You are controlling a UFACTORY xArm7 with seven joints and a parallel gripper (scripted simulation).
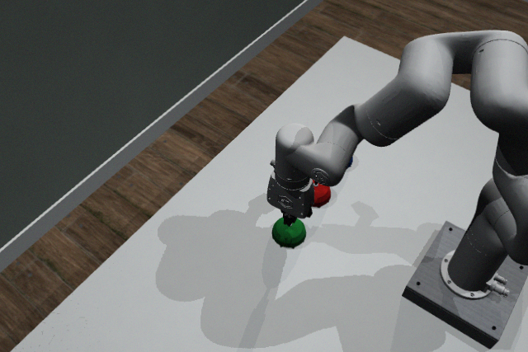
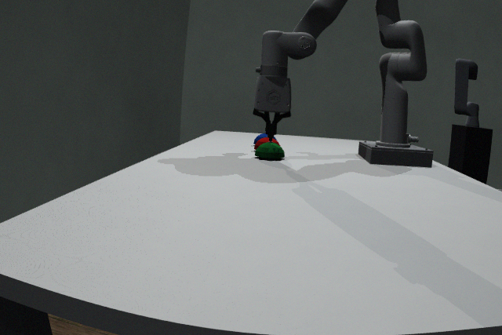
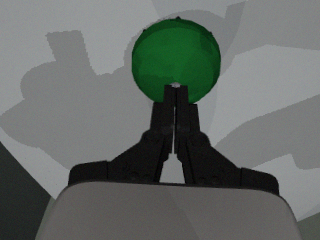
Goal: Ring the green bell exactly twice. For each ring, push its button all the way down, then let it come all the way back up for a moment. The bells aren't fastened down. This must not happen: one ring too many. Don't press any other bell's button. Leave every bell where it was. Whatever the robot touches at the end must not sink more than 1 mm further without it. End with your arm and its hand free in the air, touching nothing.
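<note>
The green bell (image 1: 289, 232) is a dome on the white table top; it also shows in the exterior view (image 2: 269, 151) and in the wrist view (image 3: 175, 60). My gripper (image 1: 289, 220) is shut, empty, and points straight down over the bell's top. In the wrist view the fingertips stand over the bell's small light button. In the side view the fingertips (image 2: 269, 139) are at the top of the dome; I cannot tell whether the button is pressed down.
A red bell (image 1: 320, 194) stands close behind the green one, partly hidden by my wrist, also in the side view (image 2: 265, 141). A blue bell (image 2: 260, 136) stands behind that. The arm's base plate (image 1: 467, 283) is at the right.
</note>
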